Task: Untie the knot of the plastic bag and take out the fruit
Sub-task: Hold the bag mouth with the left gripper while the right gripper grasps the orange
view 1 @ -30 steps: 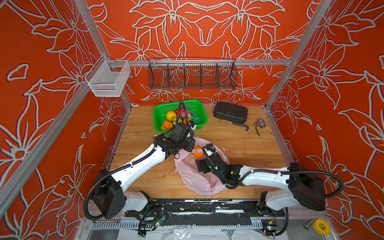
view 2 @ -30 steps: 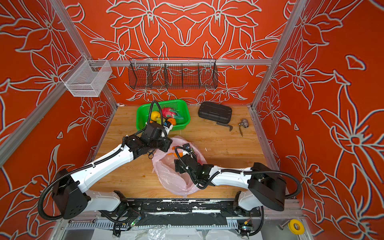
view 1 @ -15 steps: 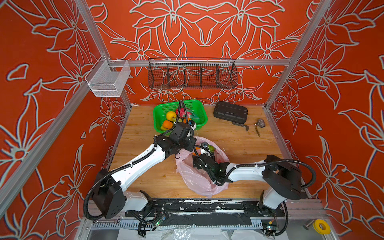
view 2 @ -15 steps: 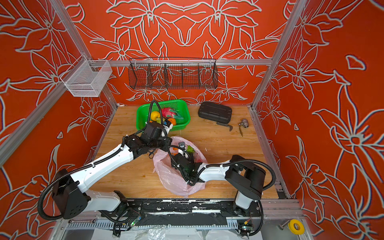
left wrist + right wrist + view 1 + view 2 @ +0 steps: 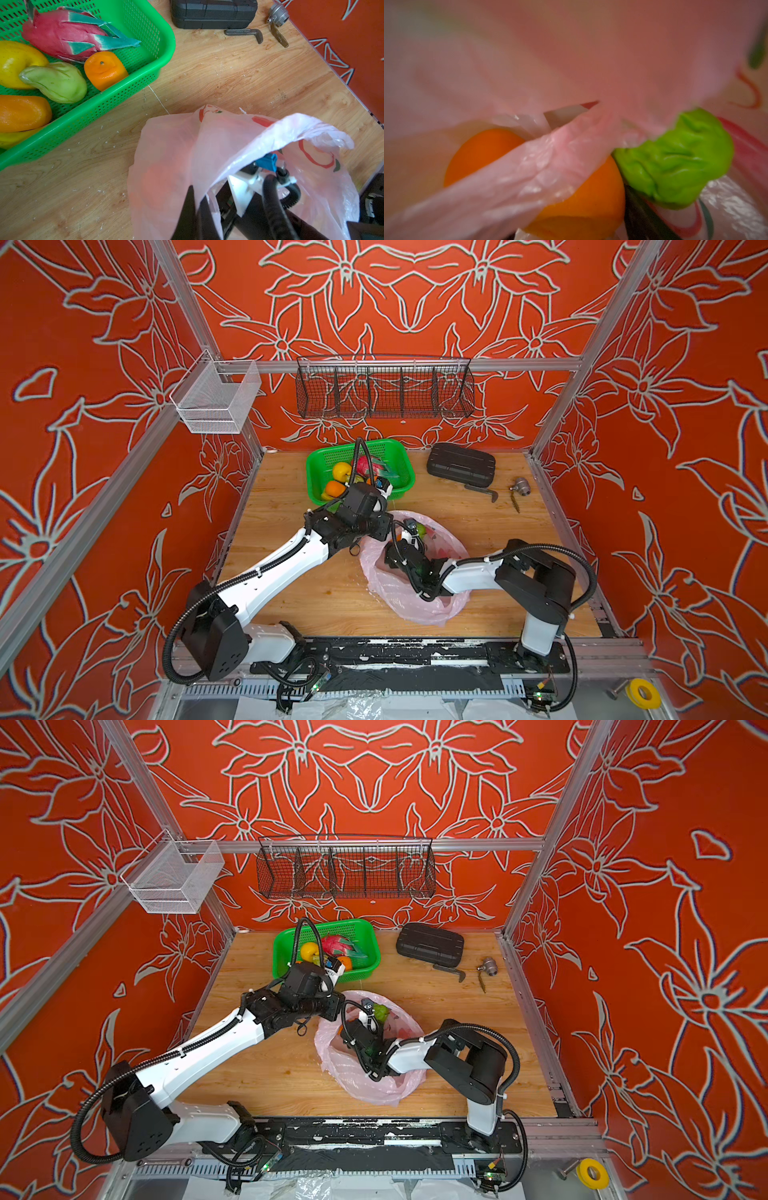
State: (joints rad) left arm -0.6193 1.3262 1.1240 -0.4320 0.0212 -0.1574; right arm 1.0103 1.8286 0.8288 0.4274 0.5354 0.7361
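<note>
Pulling fruit out of bag (image 5: 415, 601), at table (image 5: 332, 605) centre, w/ basket (image 5: 116, 97) just off its 11 o'clock. Seeing no knot; mouth open. Hold rim high w/ L gripper (image 5: 197, 199), pinched tight on film at bag's 11 o'clock edge, to tension opening. Can't tell R gripper (image 5: 402, 545) width: buried in bag's 12 o'clock end, showing only one finger (image 5: 639, 209), wedged btwn orange (image 5: 483, 153) & green fruit (image 5: 679, 162) at orange's 2 o'clock. Go for orange. Mind fold of film draped across it: slide hidden finger under fold, not over, or risk nipping film w/ fruit. Centre on widest part, close gently, being round & prob. slick. Lift slow, clear of rim, then across to basket. Leave green fruit for next pass.
</note>
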